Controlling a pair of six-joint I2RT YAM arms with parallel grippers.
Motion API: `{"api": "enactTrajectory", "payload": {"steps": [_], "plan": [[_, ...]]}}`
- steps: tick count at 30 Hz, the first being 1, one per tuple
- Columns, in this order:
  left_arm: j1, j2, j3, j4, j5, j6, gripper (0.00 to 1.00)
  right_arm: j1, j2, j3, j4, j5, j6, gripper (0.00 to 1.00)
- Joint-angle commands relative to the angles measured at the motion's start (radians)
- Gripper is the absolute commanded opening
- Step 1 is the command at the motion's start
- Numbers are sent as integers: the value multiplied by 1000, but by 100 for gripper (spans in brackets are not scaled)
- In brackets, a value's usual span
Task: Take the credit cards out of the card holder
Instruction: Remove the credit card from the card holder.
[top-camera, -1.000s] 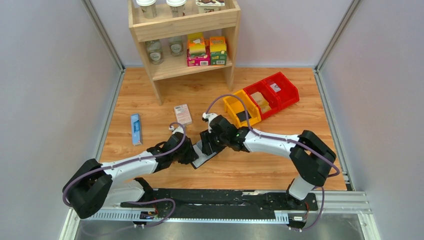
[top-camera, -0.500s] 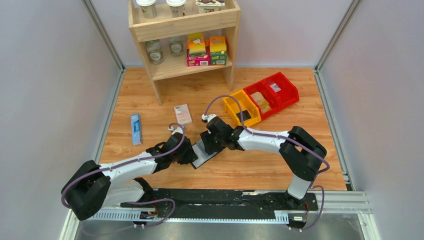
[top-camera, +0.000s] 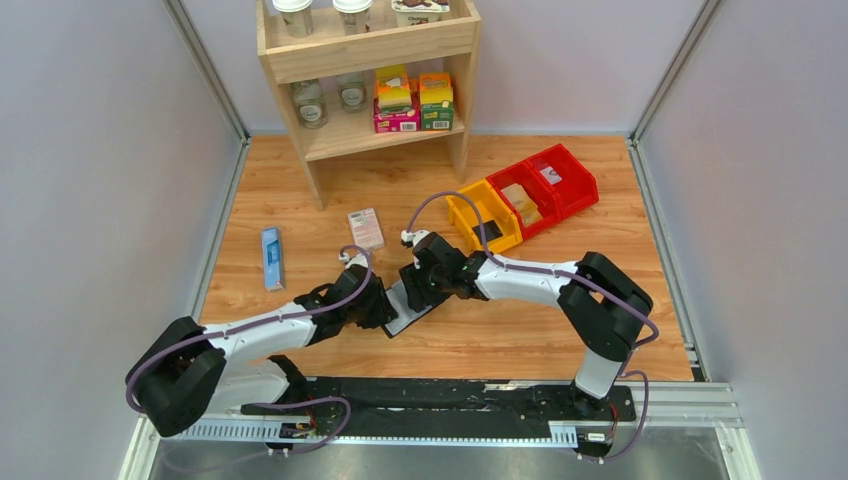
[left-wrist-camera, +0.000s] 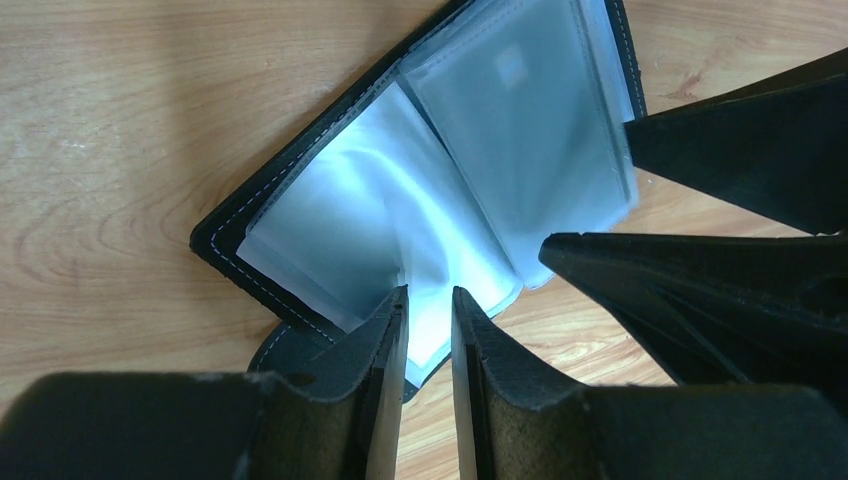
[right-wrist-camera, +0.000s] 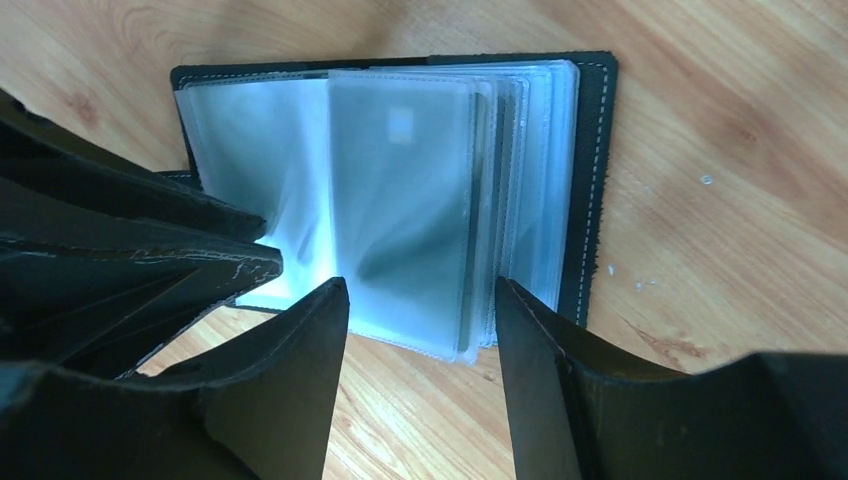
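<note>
Black card holder (right-wrist-camera: 400, 190) lying open, left gripper (left-wrist-camera: 428, 300) slightly open over its clear sleeve (left-wrist-camera: 350, 230), right gripper (right-wrist-camera: 420, 295) spread wide

The card holder (top-camera: 408, 316) lies on the surface (top-camera: 500, 340) between my left tool (left-wrist-camera: 428, 300) and right tool (right-wrist-camera: 420, 290). I see the shelf (top-camera: 365, 50) behind it.

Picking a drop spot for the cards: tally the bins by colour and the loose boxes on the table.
Yellow bin: 1
Red bins: 2
Blue box: 1
Pink-and-white box: 1
Total: 5
</note>
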Motion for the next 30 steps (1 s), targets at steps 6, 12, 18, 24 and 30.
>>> {"api": "enactTrajectory", "payload": {"steps": [6,12,18,24,30], "plan": [[-6,24,-15,-21,5,-5,31,6,-68,17,44,-103,9,59],[-6,23,-18,-21,5,-5,31,0,-104,-3,58,-70,19,60],[-7,15,-24,-22,2,-6,31,-12,-127,-12,82,-120,19,58],[-7,4,-24,-28,2,-8,31,-11,-111,-8,78,-97,21,58],[-7,-61,-25,-82,-14,-12,31,-14,-111,-11,69,-39,26,59]]}}
